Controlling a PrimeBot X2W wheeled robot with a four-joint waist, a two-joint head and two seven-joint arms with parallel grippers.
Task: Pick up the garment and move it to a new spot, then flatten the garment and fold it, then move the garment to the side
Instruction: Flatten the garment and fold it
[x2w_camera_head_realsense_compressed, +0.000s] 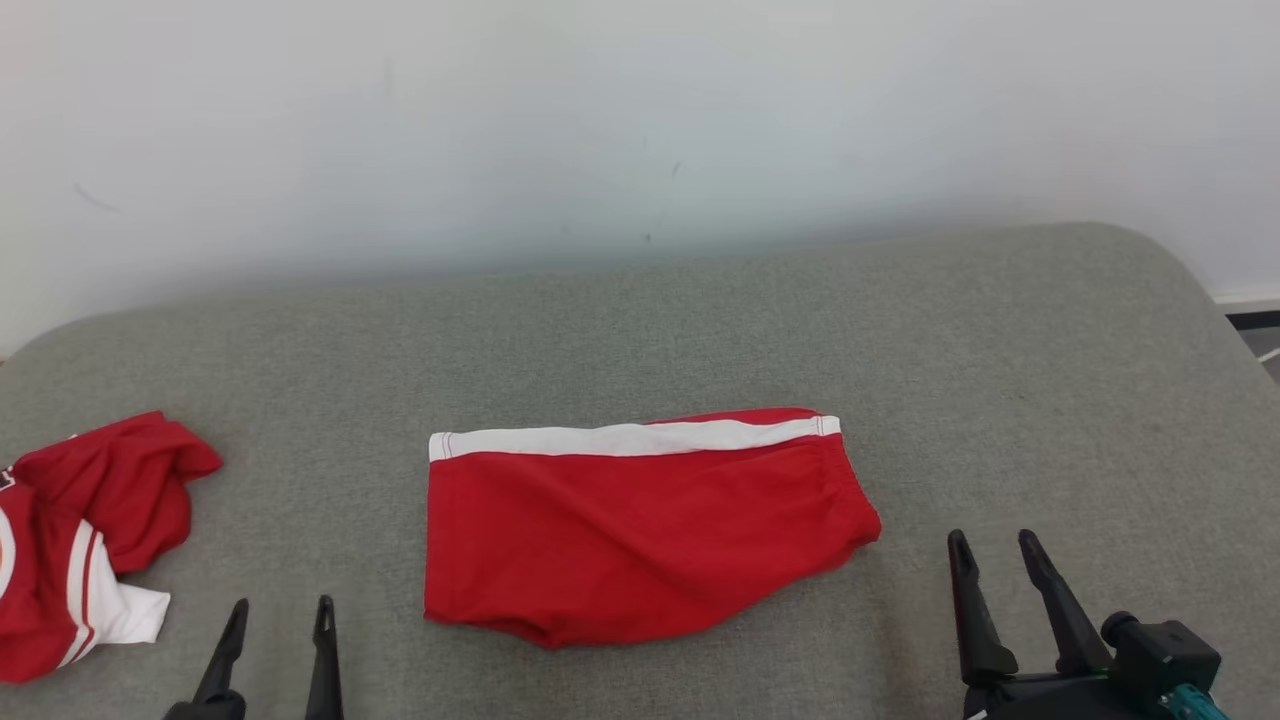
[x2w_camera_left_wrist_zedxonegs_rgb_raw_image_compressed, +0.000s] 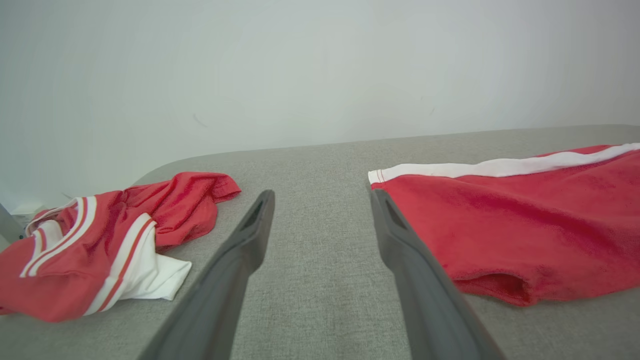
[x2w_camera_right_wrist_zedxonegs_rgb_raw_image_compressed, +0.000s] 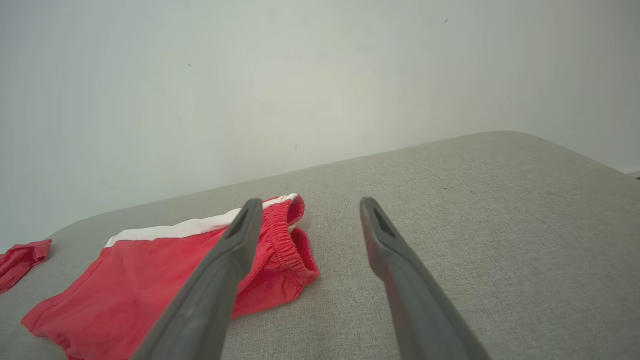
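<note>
Shorts (x2w_camera_head_realsense_compressed: 640, 535), red with a white stripe, lie folded flat at the middle of the fabric-covered counter (x2w_camera_head_realsense_compressed: 700, 320). Their long axis runs left to right, with the elastic waist at our right. We hold the left tool (x2w_camera_head_realsense_compressed: 282, 605) just off the hem end and the right tool (x2w_camera_head_realsense_compressed: 993, 540) just off the waist end. Both are spread wide and hold nothing. A crumpled red-and-white garment (x2w_camera_head_realsense_compressed: 90, 540) fills the left, so we judge the right arm better placed for the sideways move.
</note>
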